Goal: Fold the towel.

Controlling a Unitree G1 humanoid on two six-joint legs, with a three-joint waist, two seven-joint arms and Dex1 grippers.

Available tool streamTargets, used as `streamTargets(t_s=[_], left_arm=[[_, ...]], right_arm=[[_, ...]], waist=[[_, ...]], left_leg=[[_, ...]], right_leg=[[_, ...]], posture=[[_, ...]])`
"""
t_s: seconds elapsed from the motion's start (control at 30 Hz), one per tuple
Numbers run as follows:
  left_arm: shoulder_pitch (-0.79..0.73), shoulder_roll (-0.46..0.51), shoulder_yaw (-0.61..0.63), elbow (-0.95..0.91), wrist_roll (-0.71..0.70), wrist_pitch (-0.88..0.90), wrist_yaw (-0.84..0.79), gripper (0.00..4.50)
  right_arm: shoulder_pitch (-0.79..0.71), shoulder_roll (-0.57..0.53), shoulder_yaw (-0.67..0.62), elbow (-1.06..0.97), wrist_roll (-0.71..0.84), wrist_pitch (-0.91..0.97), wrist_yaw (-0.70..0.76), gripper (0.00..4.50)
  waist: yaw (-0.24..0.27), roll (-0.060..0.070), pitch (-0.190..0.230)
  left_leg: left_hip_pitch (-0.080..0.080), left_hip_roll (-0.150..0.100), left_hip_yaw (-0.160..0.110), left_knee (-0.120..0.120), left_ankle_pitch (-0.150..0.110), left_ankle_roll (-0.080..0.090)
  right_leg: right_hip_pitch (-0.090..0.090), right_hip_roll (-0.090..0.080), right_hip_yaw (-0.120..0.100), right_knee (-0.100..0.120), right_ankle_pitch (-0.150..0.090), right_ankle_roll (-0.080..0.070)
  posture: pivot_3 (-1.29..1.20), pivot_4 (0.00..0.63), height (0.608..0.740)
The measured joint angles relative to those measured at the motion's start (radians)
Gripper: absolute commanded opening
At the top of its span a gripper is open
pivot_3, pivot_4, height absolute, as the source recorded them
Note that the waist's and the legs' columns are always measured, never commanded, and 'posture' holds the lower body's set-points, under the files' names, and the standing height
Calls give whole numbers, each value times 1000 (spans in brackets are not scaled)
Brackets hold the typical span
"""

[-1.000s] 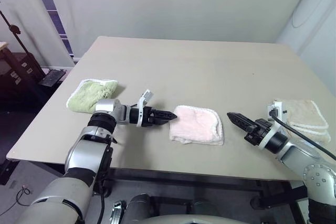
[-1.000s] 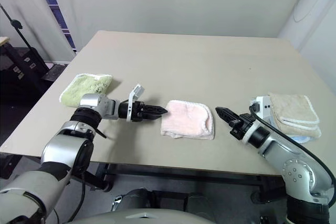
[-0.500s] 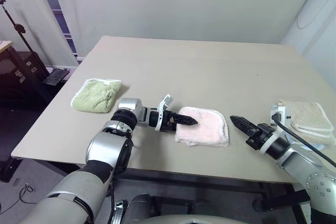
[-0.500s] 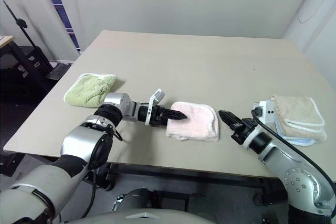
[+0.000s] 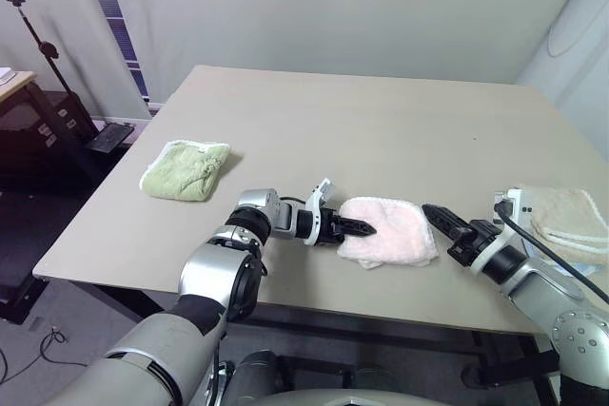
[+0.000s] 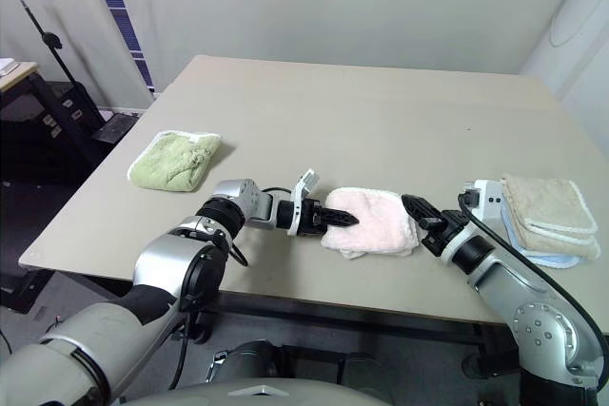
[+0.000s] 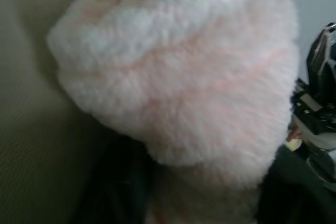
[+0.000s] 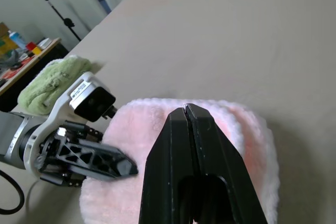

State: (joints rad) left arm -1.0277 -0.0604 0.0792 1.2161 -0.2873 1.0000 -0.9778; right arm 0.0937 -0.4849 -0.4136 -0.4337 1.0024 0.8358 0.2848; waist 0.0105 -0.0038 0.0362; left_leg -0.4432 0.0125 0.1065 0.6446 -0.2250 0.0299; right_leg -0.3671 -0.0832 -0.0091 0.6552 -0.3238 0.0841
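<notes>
The towel is a pale pink terry cloth lying folded near the table's front edge. My left gripper reaches in from the left and is closing on the towel's left edge. In the left wrist view the towel bulges between the dark fingers. My right gripper is shut with nothing in it, its tip just at the towel's right edge. The right wrist view looks over the shut right gripper onto the towel and the left gripper beyond.
A light green towel lies at the table's left. A stack of beige and pale blue towels sits at the right edge, behind my right arm. The beige table stretches bare toward the back wall.
My left gripper moved right onto the towel's left edge and is closing on it. The towel bunched slightly toward the right gripper. The right gripper stayed put; the camera shifted.
</notes>
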Motion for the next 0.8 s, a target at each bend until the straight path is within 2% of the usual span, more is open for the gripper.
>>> streamTargets(t_s=[0.13,0.37,0.47,0.63,0.8], left_arm=[[-10,-11,11,-2,0,2,-8,39],[-12,21,42,0,-11,23,-20,15],[-38,95,64,-25,-53,106,-72,15],[-50,216,93,-214,-120,213,-104,15],[49,310,170,-487,-207,329,-38,15]], right_arm=[[-4,0,1,4,-4,-9,-3,0],[0,8,5,5,-8,-24,4,0],[0,16,14,5,-8,-38,22,0],[-34,18,46,32,-24,-50,55,0],[-112,14,82,80,-59,-73,102,0]], waist=[[4,5,-3],[-6,5,-3],[-26,4,-2],[-32,4,-2],[-29,4,-1]], left_leg=[[0,0,0,-2,0,0],[0,0,0,-2,0,0],[-1,1,0,-3,0,0],[-1,2,-1,-6,1,2],[0,2,-1,-13,3,2]], right_leg=[[2,-1,-2,-4,0,0],[1,-2,-3,-4,3,-1],[-3,-1,-4,-4,3,0],[-5,0,-4,-3,3,1],[-8,1,-4,-3,3,2]], posture=[[0,0,740],[0,0,740],[0,0,740],[0,0,740],[0,0,740]])
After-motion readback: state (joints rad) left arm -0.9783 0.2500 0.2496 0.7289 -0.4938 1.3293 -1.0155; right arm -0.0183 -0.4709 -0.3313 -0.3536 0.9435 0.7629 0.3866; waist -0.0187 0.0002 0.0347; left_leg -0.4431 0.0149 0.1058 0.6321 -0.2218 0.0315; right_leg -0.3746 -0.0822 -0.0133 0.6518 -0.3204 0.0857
